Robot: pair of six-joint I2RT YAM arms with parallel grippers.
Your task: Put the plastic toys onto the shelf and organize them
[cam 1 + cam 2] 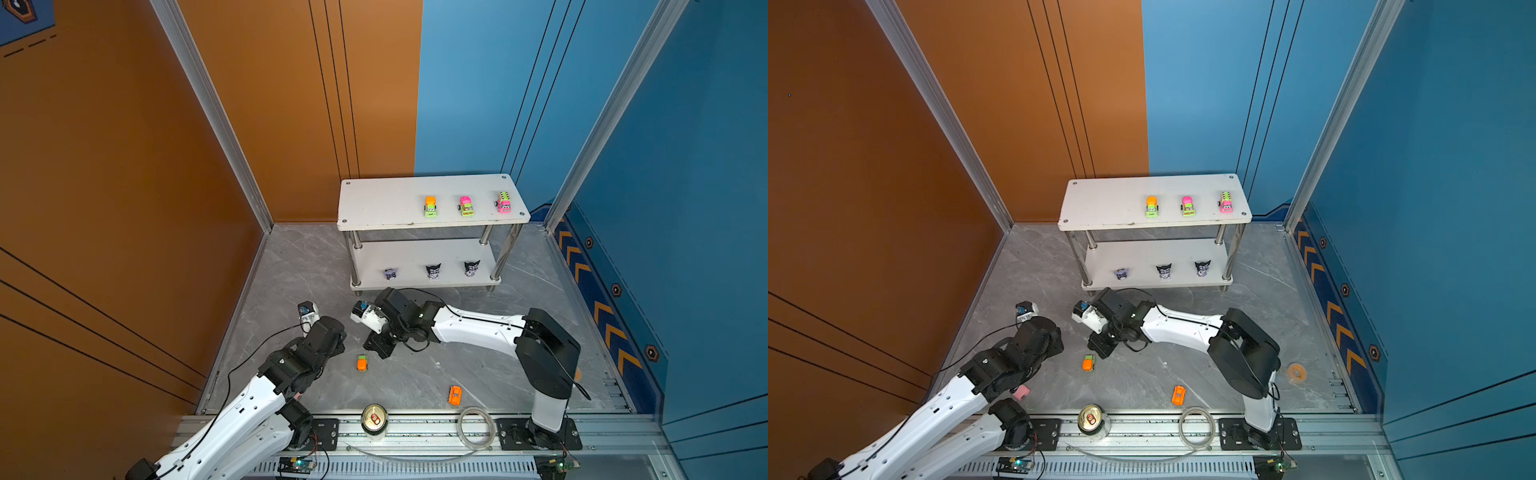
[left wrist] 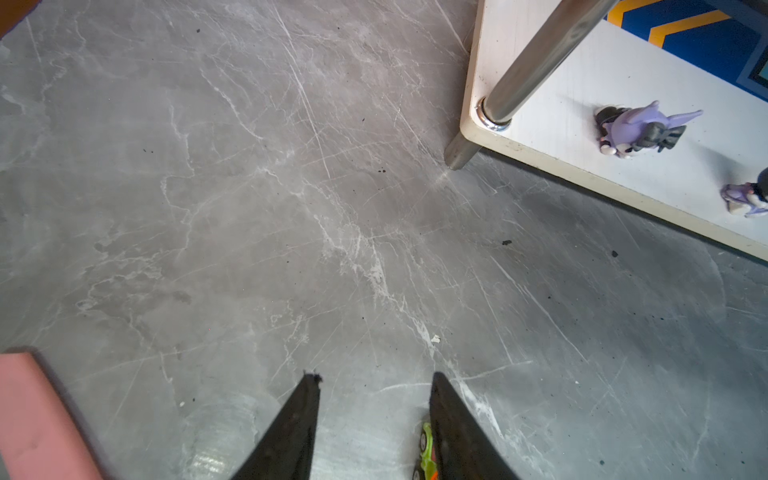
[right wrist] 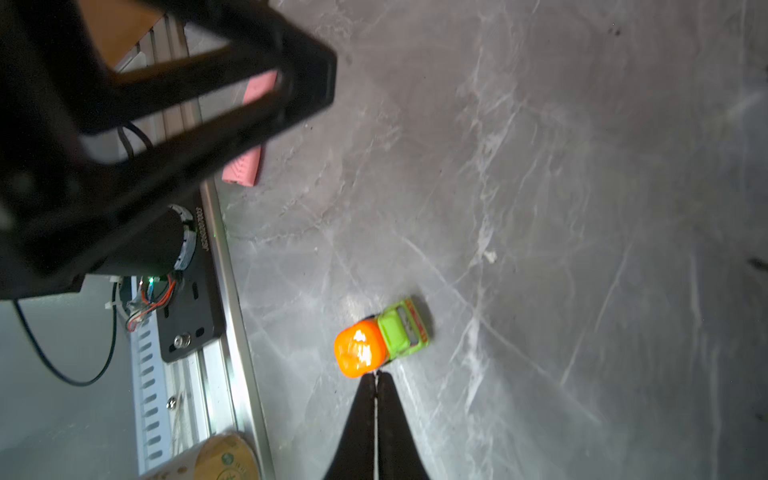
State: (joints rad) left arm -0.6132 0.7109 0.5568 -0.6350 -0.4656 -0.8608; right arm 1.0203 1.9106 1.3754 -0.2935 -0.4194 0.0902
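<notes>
An orange-and-green toy car (image 1: 362, 363) (image 3: 380, 336) lies on the grey floor between my two arms. My right gripper (image 3: 377, 374) is shut and holds nothing, its tips still above the floor, short of the car. My left gripper (image 2: 374, 376) stands open above the floor; the car (image 2: 424, 451) shows beside one finger, not gripped. A second orange car (image 1: 455, 395) lies nearer the front rail. The white shelf (image 1: 382, 203) holds three cars (image 1: 466, 205) on its top tier. Three figurines (image 1: 433, 271) (image 2: 640, 129) stand on its lower tier.
A gold-topped can (image 1: 374, 419) and a clear tape ring (image 1: 476, 426) sit on the front rail. A pink block (image 1: 1020, 391) lies by the left arm. An orange ring (image 1: 1296, 372) lies at the right. Chrome shelf legs (image 2: 540, 62) stand ahead.
</notes>
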